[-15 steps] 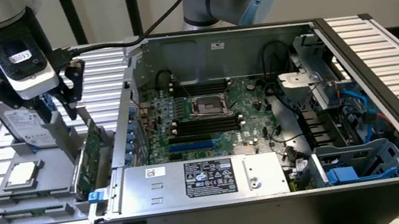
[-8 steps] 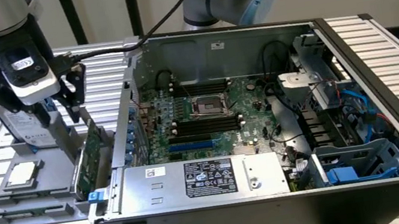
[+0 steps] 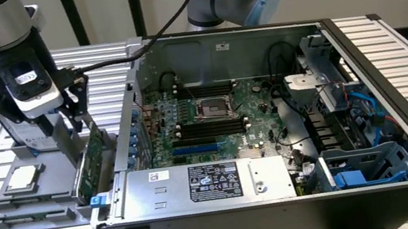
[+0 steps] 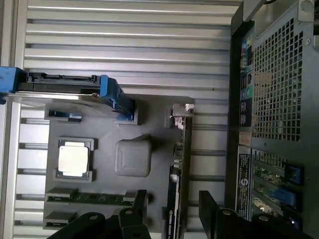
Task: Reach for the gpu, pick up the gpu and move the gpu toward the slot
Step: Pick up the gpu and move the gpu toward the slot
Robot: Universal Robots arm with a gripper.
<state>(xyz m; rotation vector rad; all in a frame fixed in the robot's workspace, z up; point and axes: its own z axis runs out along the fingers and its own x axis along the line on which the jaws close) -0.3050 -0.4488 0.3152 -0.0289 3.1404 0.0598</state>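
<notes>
In the exterior view we see our gripper (image 3: 77, 131) right over the gpu (image 3: 96, 152), which stands on edge in the gray holder (image 3: 37, 204). In the wrist view its fingers (image 4: 209, 209) are apart, and the card's long axis runs between them.

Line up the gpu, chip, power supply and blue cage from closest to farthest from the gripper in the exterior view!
1. gpu, right below the gripper.
2. chip, toward the exterior view's left.
3. power supply, toward the exterior view's right.
4. blue cage, farthest toward the exterior view's right.
</notes>
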